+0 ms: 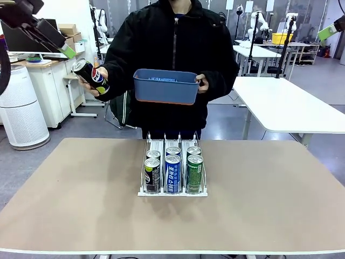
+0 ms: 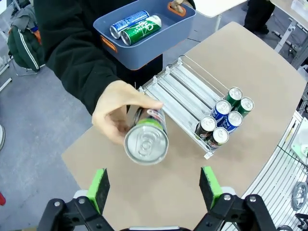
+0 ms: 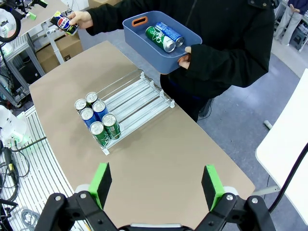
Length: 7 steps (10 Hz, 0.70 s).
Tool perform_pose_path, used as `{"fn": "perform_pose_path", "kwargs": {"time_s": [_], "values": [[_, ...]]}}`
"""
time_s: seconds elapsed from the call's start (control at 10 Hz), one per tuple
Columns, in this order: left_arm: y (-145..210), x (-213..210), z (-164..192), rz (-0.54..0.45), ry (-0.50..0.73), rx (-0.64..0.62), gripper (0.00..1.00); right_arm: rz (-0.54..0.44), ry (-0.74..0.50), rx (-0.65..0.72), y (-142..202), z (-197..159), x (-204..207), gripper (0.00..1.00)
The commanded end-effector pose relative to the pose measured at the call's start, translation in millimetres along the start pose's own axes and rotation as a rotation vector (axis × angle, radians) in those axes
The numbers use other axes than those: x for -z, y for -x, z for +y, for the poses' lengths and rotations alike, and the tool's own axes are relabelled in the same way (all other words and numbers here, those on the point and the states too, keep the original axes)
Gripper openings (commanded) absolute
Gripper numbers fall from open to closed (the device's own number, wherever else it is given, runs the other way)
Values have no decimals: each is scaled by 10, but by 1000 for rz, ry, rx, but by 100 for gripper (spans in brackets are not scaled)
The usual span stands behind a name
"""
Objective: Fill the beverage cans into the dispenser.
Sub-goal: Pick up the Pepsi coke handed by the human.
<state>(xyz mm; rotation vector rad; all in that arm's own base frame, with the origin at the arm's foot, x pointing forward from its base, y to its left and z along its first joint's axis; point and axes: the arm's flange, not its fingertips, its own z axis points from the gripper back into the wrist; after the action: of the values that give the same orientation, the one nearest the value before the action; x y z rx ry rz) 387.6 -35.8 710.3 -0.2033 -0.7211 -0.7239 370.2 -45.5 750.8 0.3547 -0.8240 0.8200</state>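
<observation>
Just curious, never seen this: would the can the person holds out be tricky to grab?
Likely stiff: the can looks metal, top apparently sealed. Its smooth round side might slip or roll. Tall and slim, it could tip if nudged upright.

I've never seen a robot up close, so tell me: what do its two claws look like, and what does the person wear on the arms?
Both the left gripper and the right gripper are black, each with two straight fingers faced with bright green pads, mounted on bolted black linkages. The person's sleeves are long, black and padded, part of a zipped jacket.
</observation>
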Motion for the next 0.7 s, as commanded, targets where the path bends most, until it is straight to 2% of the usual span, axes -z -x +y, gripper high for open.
{"fn": "perform_pose_path", "kwargs": {"time_s": [0.0,0.2,0.6], "values": [[-22,131,68,-45,29,48,100,-1,-8,6,-13,9,6,100],[-66,269,115,-65,22,61,100,-1,-8,6,-13,9,6,100],[-112,513,226,-20,92,78,100,-1,-8,6,-13,9,6,100]]}}
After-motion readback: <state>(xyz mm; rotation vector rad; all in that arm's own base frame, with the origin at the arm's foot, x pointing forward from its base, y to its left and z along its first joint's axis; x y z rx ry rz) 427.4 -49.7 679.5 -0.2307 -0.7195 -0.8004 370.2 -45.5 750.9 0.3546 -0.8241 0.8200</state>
